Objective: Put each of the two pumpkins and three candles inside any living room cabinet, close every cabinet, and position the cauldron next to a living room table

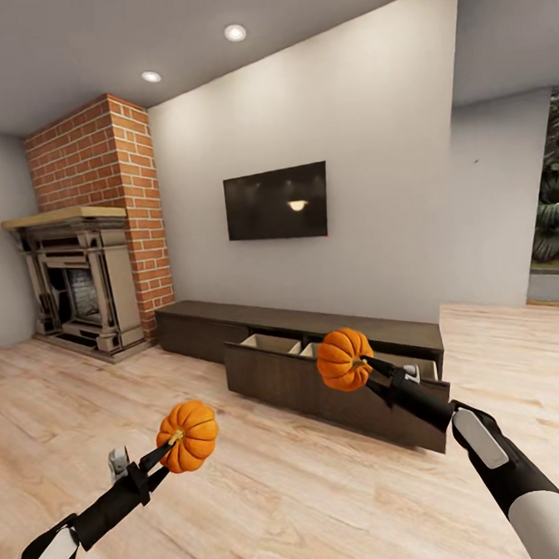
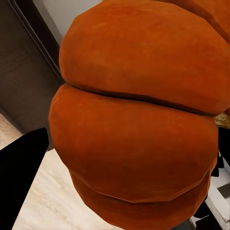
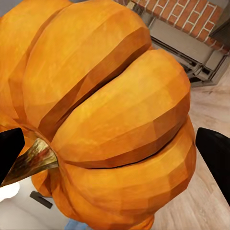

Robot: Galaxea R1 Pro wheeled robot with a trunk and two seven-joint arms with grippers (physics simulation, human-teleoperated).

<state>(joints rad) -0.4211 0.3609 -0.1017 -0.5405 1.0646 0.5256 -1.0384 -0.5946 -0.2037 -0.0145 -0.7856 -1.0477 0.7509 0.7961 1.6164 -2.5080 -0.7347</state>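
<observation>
Orange pumpkins aloft — cabinet drawer open.

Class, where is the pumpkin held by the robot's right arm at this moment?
In the head view, the right claw holds that pumpkin right of centre, in front of the cabinet's open drawer and below the TV.

Both arms reach forward, black forearms with white panels rising from the lower corners of the head view. The left gripper sits low and near, its jaws closed on the left pumpkin at the stem. The right gripper is raised higher and farther out, jaws clamped on the right pumpkin.
</observation>
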